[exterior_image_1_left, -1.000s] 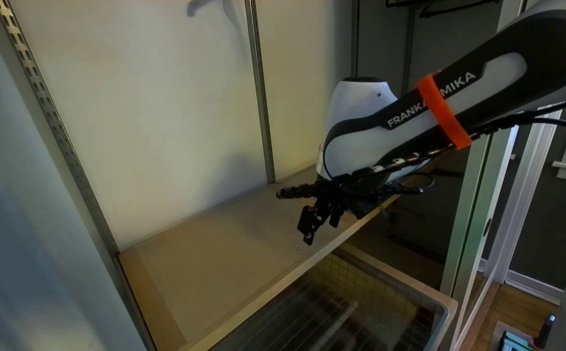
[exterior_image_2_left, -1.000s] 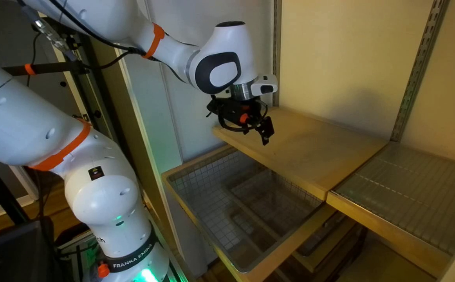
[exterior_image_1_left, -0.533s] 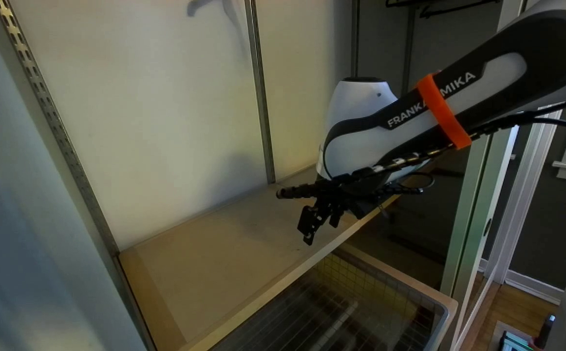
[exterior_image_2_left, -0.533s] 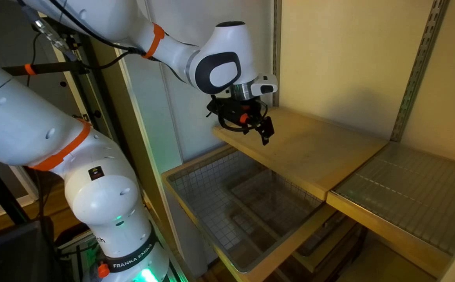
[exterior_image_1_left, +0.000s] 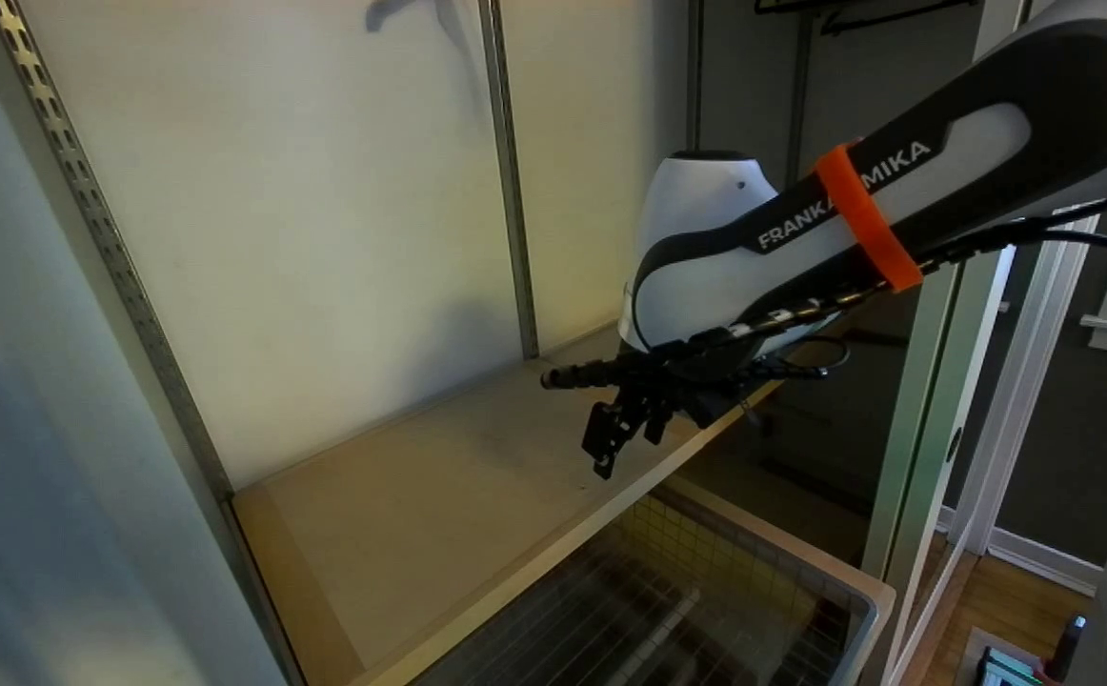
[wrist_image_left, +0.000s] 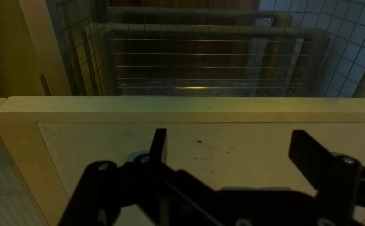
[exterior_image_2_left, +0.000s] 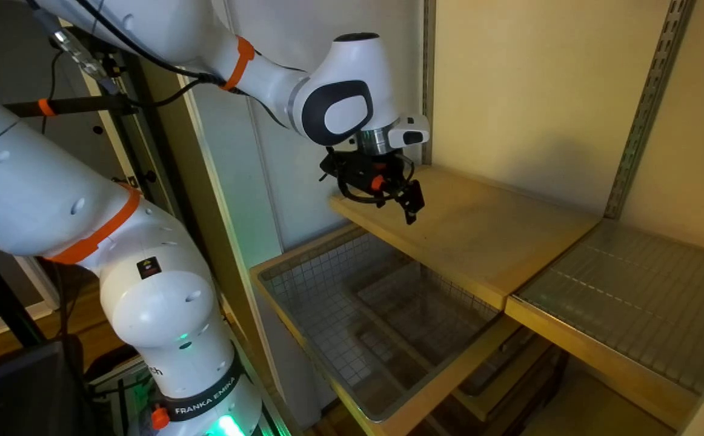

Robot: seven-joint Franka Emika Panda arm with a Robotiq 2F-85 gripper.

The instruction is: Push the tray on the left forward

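The tray is a wire-mesh basket in a light wooden frame. It sticks out from under a wooden shelf, left of centre in an exterior view [exterior_image_2_left: 449, 374]. It also shows at the lower right in an exterior view [exterior_image_1_left: 782, 538]. Its mesh fills the top of the wrist view [wrist_image_left: 347, 50], and its back part is hidden under the shelf. My gripper shows in both exterior views [exterior_image_1_left: 628, 453] [exterior_image_2_left: 395, 212], pointing down above the shelf near its front edge, apart from the tray. In the wrist view the gripper [wrist_image_left: 229, 133] has its fingers wide apart with nothing between them.
The wooden shelf [exterior_image_2_left: 479, 224] lies above and behind the tray; its front edge [wrist_image_left: 201, 106] crosses the wrist view. A ribbed glass-like shelf [exterior_image_2_left: 649, 290] adjoins it. More wooden-framed drawers [exterior_image_2_left: 509, 369] sit lower. A wall panel [exterior_image_2_left: 303, 121] stands beside the tray.
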